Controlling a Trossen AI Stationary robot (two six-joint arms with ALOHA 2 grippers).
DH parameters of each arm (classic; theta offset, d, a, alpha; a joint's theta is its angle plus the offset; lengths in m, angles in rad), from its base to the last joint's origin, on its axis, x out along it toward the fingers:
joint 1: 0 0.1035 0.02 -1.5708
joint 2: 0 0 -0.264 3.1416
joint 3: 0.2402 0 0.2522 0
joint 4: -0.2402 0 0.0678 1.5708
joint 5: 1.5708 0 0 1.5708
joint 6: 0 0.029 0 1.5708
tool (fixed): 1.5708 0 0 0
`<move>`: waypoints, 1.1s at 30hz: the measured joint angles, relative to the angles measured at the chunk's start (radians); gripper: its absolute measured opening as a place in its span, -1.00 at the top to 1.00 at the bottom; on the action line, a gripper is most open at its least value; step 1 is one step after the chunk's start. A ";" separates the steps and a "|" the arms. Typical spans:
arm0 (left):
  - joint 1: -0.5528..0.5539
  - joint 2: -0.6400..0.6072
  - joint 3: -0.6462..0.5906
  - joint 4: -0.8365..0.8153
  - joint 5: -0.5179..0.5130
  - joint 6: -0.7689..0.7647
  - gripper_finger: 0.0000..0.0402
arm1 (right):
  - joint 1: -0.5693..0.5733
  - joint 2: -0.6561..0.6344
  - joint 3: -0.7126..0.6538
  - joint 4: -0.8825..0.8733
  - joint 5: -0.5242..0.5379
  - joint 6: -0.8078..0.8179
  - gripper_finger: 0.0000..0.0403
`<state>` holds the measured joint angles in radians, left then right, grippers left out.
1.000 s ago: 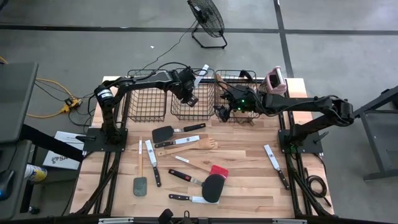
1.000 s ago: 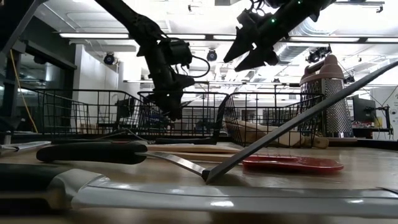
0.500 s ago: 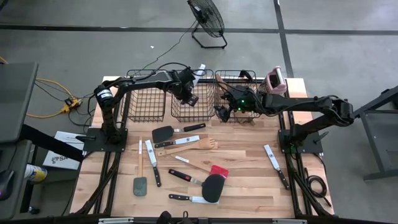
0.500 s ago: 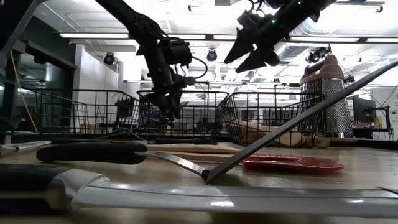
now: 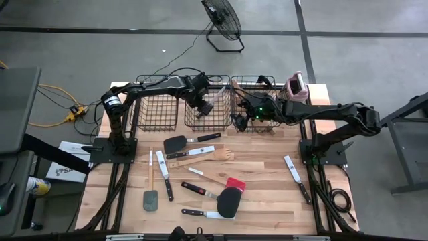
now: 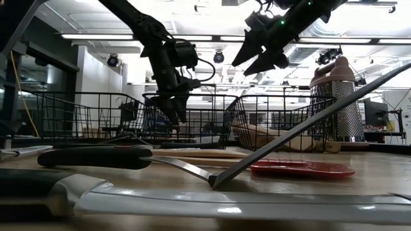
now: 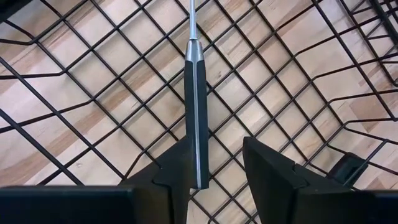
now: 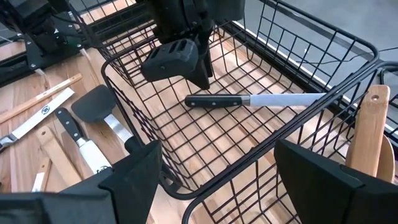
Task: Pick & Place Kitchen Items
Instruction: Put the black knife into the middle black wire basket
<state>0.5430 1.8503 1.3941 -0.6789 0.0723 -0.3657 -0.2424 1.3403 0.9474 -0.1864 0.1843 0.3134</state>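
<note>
My left gripper [image 5: 202, 102] [image 7: 214, 144] hangs open over the middle wire basket [image 5: 194, 119]. A black-handled steel knife [image 5: 214, 100] [image 8: 249, 100] lies inside that basket just below the fingers, its handle [image 7: 196, 93] on the wire floor and its blade toward the basket's far right wall. My right gripper [image 5: 236, 122] [image 8: 211, 168] [image 6: 257, 54] is open and holds nothing, hovering between the middle and right baskets. More knives, wooden spatulas and black, grey and red-headed spatulas lie on the wooden table [image 5: 267, 194].
Three black wire baskets line the table's far edge; the right one [image 5: 267, 82] holds a wooden utensil [image 8: 368, 124]. The pink-and-white box grater [image 5: 295, 86] stands at the far right. A knife [image 5: 295, 175] lies alone near the right edge. A floor fan stands beyond the table.
The left gripper has let go of the knife. The knife stuck up out of the fingers with its blade raised over the middle basket's far edge. It has now fallen and lies flat in the middle basket. The right arm has stayed put.
</note>
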 joint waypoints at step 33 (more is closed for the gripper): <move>-0.204 -0.345 -0.120 0.100 -0.101 0.221 0.29 | 0.207 -0.265 -0.001 -0.661 0.020 0.397 -0.50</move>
<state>0.3391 1.5056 1.2743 -0.5788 -0.0288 -0.1443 -0.0353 1.0753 0.9463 -0.8476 0.2048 0.7103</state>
